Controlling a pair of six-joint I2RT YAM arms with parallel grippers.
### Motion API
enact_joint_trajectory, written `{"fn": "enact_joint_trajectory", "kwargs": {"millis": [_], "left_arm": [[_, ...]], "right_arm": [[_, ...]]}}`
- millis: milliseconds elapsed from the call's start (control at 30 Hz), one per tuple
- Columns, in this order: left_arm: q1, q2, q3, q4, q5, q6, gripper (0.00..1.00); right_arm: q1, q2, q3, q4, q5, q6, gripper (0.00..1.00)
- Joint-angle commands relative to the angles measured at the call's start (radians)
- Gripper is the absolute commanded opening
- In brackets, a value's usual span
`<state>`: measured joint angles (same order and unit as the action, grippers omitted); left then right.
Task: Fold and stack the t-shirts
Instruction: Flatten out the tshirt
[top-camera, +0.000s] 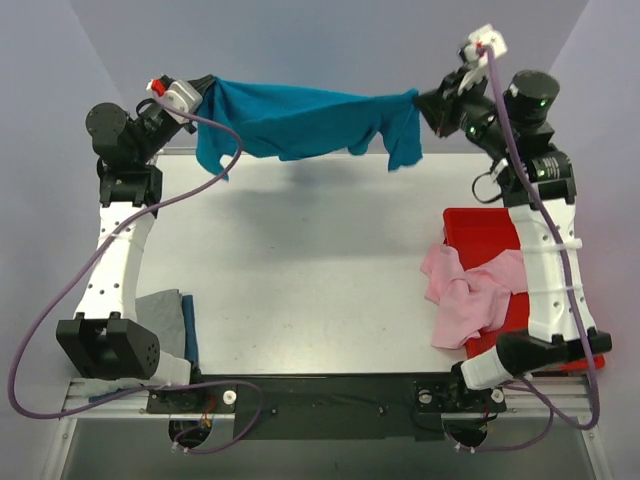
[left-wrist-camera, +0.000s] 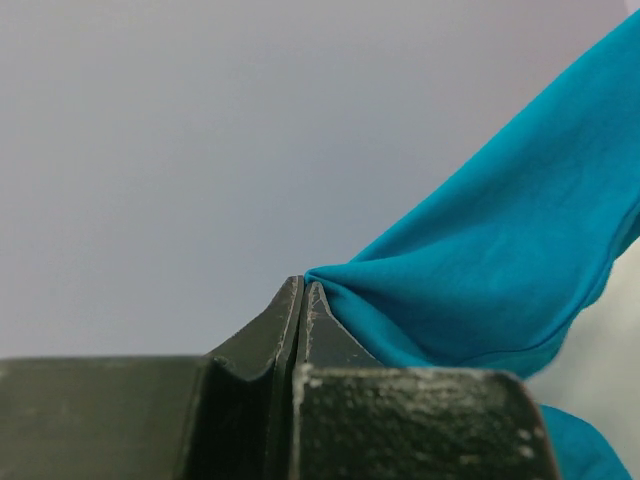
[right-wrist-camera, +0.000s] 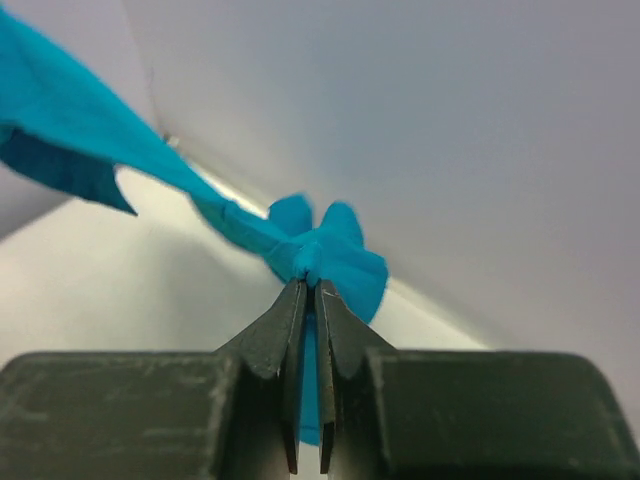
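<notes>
While aloft, teal-blue t-shirt (top-camera: 300, 122) between left claw (top-camera: 207, 92) and right claw (top-camera: 423, 100)

No text, label, brand, number or sign is showing legibly on the teal-blue t-shirt (top-camera: 290, 120), the red tray (top-camera: 475, 230) or anywhere else across the three views.

T-shirt (top-camera: 290, 120) aloft at back, tray (top-camera: 478, 226) at right

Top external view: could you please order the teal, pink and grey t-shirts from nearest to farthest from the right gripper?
1. Teal t-shirt: clamped in the right gripper, stretched across the far side.
2. Pink t-shirt: right side, draped over the red tray.
3. Grey t-shirt: near-left corner.
</notes>
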<state>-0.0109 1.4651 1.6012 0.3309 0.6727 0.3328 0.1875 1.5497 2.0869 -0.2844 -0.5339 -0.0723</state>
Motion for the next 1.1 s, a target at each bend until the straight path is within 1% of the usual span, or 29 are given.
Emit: {"fn": "enact_joint_trajectory", "kwargs": {"millis": [0,33,67,100,133,167,200,233,267,300,333,367,433,467,500,533,567,600,633,733,800,833,867,900,933,967,1000,1033,1067], "left_arm": [[0.071,-0.005,-0.092,-0.217,0.223,0.144,0.00],[0.077,0.000,-0.104,-0.258,0.244,0.178,0.00],[0.083,0.007,-0.130,-0.388,0.280,0.304,0.00],[0.083,0.012,-0.147,-0.441,0.284,0.383,0.00],[0.084,0.026,-0.190,-0.536,0.289,0.494,0.19],[0.081,0.034,-0.211,-0.585,0.286,0.555,0.35],[0.077,0.041,-0.259,-0.665,0.268,0.672,0.57],[0.074,0.041,-0.303,-0.712,0.249,0.774,0.66],[0.060,0.037,-0.320,-0.812,0.210,0.840,0.82],[0.052,0.031,-0.348,-0.860,0.191,0.945,0.85],[0.048,0.012,-0.359,-0.948,0.162,0.981,0.86],[0.036,0.000,-0.383,-0.983,0.147,1.009,0.86],[0.020,-0.029,-0.414,-1.103,0.067,1.005,0.81],[-0.021,-0.043,-0.425,-1.128,0.047,1.003,0.69],[-0.050,-0.051,-0.463,-1.157,-0.003,0.984,0.55],[-0.066,-0.069,-0.486,-1.158,-0.022,0.971,0.51],[-0.084,-0.080,-0.553,-1.147,-0.059,0.954,0.47],[-0.093,-0.104,-0.585,-1.145,-0.074,0.959,0.44],[-0.106,-0.118,-0.651,-1.147,-0.103,0.979,0.41],[-0.115,-0.175,-0.737,-1.176,-0.136,0.977,0.41],[-0.115,-0.199,-0.771,-1.239,-0.144,0.974,0.42],[-0.115,-0.215,-0.785,-1.292,-0.145,0.983,0.44],[-0.113,-0.227,-0.793,-1.314,-0.147,0.991,0.46],[-0.113,-0.254,-0.820,-1.351,-0.153,1.018,0.50],[-0.113,-0.271,-0.836,-1.365,-0.157,1.034,0.52],[-0.115,-0.307,-0.874,-1.369,-0.166,1.051,0.55],[-0.116,-0.322,-0.917,-1.366,-0.171,1.058,0.57],[-0.118,-0.354,-0.934,-1.351,-0.188,1.058,0.60],[-0.118,-0.371,-0.973,-1.334,-0.217,1.045,0.62]], "right_arm": [[0.088,-0.112,-0.310,-0.117,-0.054,-0.135,0.00],[0.148,-0.153,-0.424,-0.121,-0.046,-0.153,0.00],[0.174,-0.169,-0.482,-0.127,-0.028,-0.170,0.00],[0.222,-0.180,-0.563,-0.127,-0.025,-0.167,0.00],[0.237,-0.178,-0.611,-0.116,-0.029,-0.135,0.00],[0.265,-0.162,-0.684,-0.104,-0.032,-0.111,0.00],[0.282,-0.149,-0.711,-0.090,-0.056,-0.056,0.00],[0.288,-0.113,-0.750,-0.097,-0.076,-0.038,0.00],[0.302,-0.097,-0.757,-0.117,-0.086,-0.014,0.00],[0.308,-0.061,-0.777,-0.134,-0.087,0.005,0.00],[0.317,-0.036,-0.787,-0.136,-0.092,0.011,0.00],[0.320,-0.028,-0.815,-0.136,-0.092,0.019,0.00],[0.325,-0.004,-0.855,-0.131,-0.089,0.026,0.00],[0.322,0.012,-0.876,-0.131,-0.071,0.025,0.00],[0.322,0.022,-0.886,-0.131,-0.054,0.023,0.00],[0.322,0.039,-0.905,-0.131,-0.048,0.020,0.00],[0.322,0.047,-0.915,-0.133,-0.038,0.019,0.00],[0.322,0.065,-0.924,-0.137,-0.038,0.017,0.00],[0.323,0.076,-0.927,-0.153,-0.044,0.011,0.00],[0.355,0.095,-0.927,-0.176,-0.028,0.008,0.00],[0.388,0.092,-0.921,-0.197,0.012,0.005,0.00],[0.401,0.090,-0.918,-0.212,0.047,0.006,0.00],[0.424,0.089,-0.912,-0.219,0.067,0.009,0.07],[0.453,0.089,-0.906,-0.234,0.109,0.014,0.15],[0.470,0.086,-0.887,-0.245,0.132,0.017,0.35],[0.499,0.082,-0.877,-0.263,0.162,0.020,0.46],[0.512,0.069,-0.852,-0.278,0.187,0.028,0.54],[0.515,0.056,-0.846,-0.280,0.219,0.057,0.57],[0.509,0.020,-0.853,-0.276,0.236,0.112,0.62]]}}
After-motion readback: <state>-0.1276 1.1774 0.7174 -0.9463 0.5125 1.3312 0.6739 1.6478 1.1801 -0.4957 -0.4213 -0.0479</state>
